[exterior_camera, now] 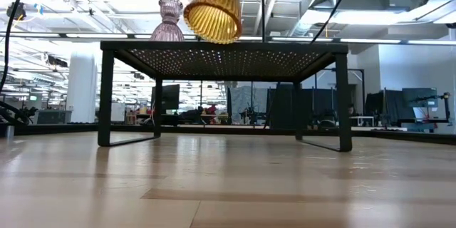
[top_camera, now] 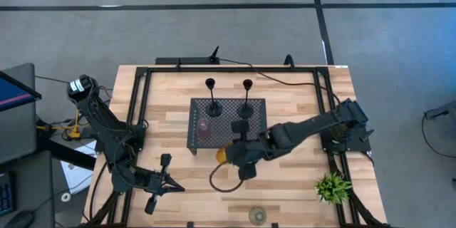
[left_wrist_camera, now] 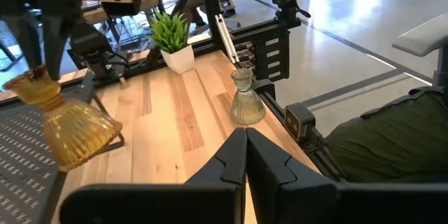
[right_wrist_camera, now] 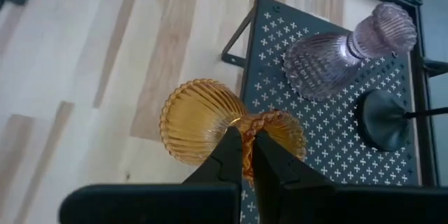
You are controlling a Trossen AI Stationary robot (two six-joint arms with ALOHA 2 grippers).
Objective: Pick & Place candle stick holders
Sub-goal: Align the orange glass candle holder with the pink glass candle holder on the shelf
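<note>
My right gripper (top_camera: 233, 154) is shut on the amber glass holder (right_wrist_camera: 203, 122), near the front edge of the black perforated tray (top_camera: 254, 130). On the tray stand the pink glass holder (top_camera: 204, 126) and two black stemmed holders (top_camera: 214, 105) (top_camera: 244, 105), each on its round base. The green glass holder (top_camera: 257, 216) stands on its wide base at the table's near edge. My left gripper (top_camera: 171, 184) is shut and empty at the near left. My right gripper pinches the rim of the amber holder's small cup top between its two fingers. The fingers come from above, slanting from the table's right. The holder hangs tilted, lifted clear above the tray's height (exterior_camera: 216, 11).
A small green plant in a white pot (top_camera: 333, 187) stands at the near right. A black cable (top_camera: 217, 182) hangs in a loop from my right gripper, over the wood in front of the tray. A black metal frame (top_camera: 135, 100) runs along the table's sides. Bare wood lies left and right of the tray.
</note>
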